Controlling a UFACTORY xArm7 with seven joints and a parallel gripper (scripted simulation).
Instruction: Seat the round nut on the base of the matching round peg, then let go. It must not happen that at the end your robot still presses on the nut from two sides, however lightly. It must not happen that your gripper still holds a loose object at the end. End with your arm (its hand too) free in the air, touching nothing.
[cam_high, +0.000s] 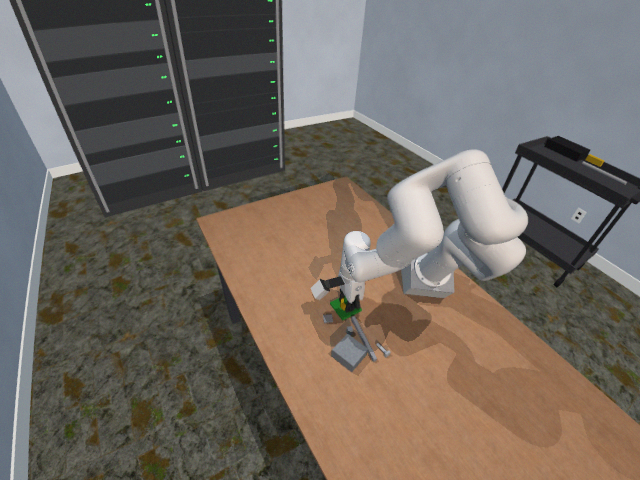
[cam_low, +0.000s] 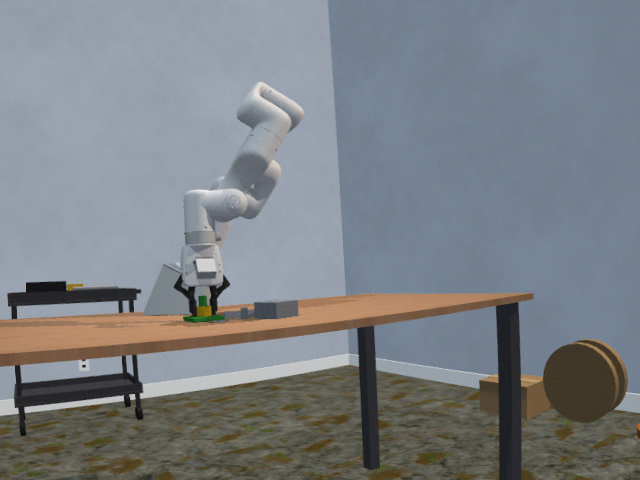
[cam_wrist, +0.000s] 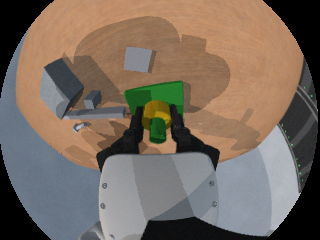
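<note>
In the wrist view, the gripper (cam_wrist: 158, 122) sits at the middle of the frame, its two black fingers pinching a yellow round nut (cam_wrist: 158, 111) from either side. The nut rings a green round peg (cam_wrist: 159, 130), which pokes up through its hole. Just above them in the frame lies the peg's flat green base (cam_wrist: 150, 95). In the exterior view, the nut (cam_low: 203, 311) sits low on the peg (cam_low: 202, 300), just above the base (cam_low: 203, 318); whether it touches the base cannot be told.

To the upper left of the wrist frame, near the base, lie a small grey block (cam_wrist: 92, 99), a grey rod (cam_wrist: 100, 114), a large grey block (cam_wrist: 59, 86) and a flat grey square (cam_wrist: 138, 59).

In the top view, these grey pieces cluster just below the gripper (cam_high: 347, 305) in the frame, close to the near long edge of the wooden table (cam_high: 465, 413). The table runs on toward the lower right of the frame. The arm's base (cam_high: 410, 289) stands right of the gripper.

Farther off, server racks (cam_high: 170, 93) fill the upper left, and a black cart (cam_high: 568, 155) stands at the right wall.
</note>
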